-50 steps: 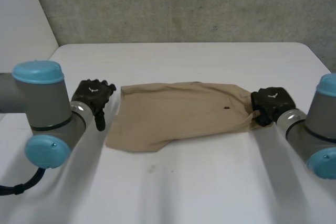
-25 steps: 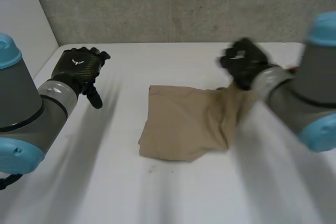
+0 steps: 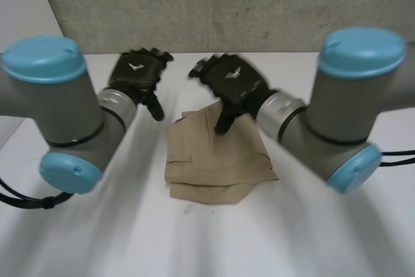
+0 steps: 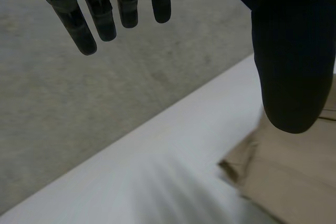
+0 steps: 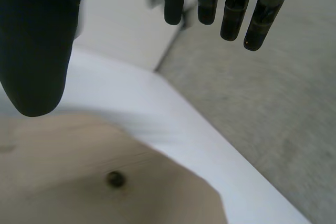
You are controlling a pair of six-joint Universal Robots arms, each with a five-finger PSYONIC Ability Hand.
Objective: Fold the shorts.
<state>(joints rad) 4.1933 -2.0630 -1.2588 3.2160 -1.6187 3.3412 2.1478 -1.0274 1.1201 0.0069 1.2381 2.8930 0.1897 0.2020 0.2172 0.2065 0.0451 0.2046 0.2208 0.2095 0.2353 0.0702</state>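
White table (image 3: 324,238), grey concrete wall behind it. Both arms reach in over the near half: left arm (image 3: 65,115) and right arm (image 3: 337,115), grey with light-blue caps.

Tan shorts (image 3: 217,160) lie at mid-table between the arms, doubled over into a compact, roughly square packet. Layered edges show along the near side.

Left hand (image 3: 137,76) hangs above the table just beside the packet's far-left corner. In the left wrist view its fingers (image 4: 100,14) are straight, the thumb spread well away, nothing between them; a corner of the cloth sits below the thumb.

Right hand (image 3: 230,82) is over the packet's far edge, spread wide and empty. Its thumb points down at the cloth; contact possible, can't confirm from the head view.

Small dark button (image 5: 115,179) on the cloth, below the right palm.
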